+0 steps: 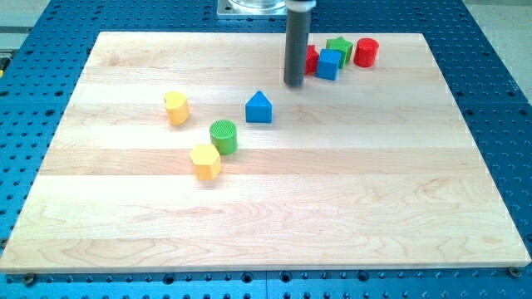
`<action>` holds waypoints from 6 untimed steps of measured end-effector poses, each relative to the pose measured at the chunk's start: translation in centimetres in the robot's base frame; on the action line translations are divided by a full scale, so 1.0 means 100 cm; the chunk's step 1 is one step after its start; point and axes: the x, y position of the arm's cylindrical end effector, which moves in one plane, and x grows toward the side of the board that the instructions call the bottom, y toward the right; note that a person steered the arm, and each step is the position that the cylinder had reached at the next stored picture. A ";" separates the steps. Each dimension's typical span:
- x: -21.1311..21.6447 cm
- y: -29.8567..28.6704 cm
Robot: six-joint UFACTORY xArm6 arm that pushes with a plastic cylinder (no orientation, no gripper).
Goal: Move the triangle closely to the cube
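Looking at your blue triangle block [258, 107], it sits mid-board, well apart from the blue cube [329, 64] at the view's top. My tip [293, 84], a bare rod gripping nothing, stands between them; the push remains undone.

Triangle block [258, 107] lower left of cube [329, 64]; tip [293, 84] between.

No text, label, number or sign can be read anywhere here.
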 end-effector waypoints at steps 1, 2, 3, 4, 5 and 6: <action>0.088 0.021; 0.092 -0.079; 0.024 -0.089; -0.004 -0.040; -0.004 0.017; -0.004 0.063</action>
